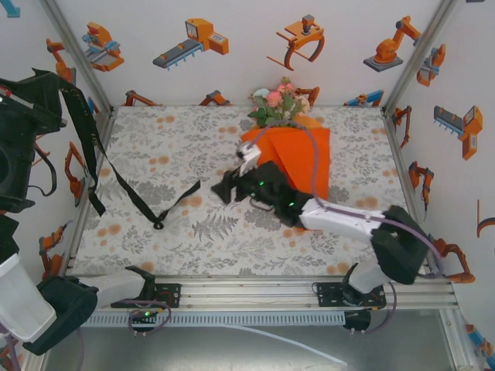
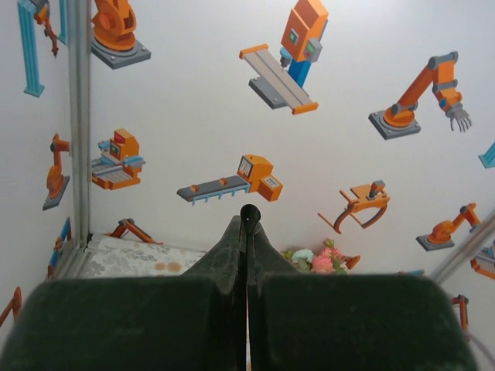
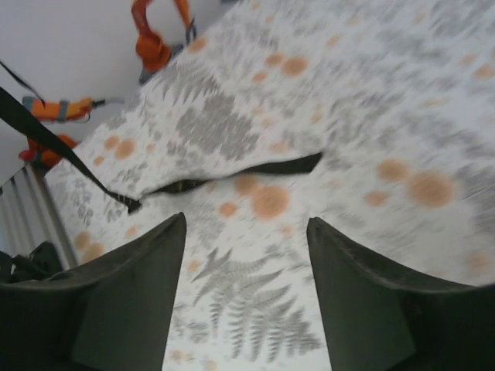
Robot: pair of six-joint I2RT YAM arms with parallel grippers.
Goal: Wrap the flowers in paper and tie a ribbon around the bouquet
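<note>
- Top external view: bouquet, an orange paper cone [image 1: 298,151], lies on the bench [image 1: 178,135] at the far middle. Its wide end faces the back wall and its narrow end points toward the arms.
- Pink, peach and pale-green blooms with green leaves [image 1: 277,103] stand out above the cone's wide end, close against the back wall. Stems are hidden inside the paper.
- Paper is plain bright orange with folded, overlapping flaps. A purple-grey cable of the right arm crosses over it.
- Long narrow black ribbon [image 1: 128,182] is well apart from the cone, on the left half of the bench. It drops from the raised left arm, makes a V on the grey leaf-print cloth, and its free end lies just beside the right pincer [image 1: 226,189].
- Right wrist view: jaws of the right pincer stand well apart with nothing between them. The ribbon end lies on the cloth beyond the fingertips, slightly blurred.
- Left wrist view: left pincer [image 2: 247,220] is closed tight, raised and facing the back wall. The ribbon hangs from it.
</note>
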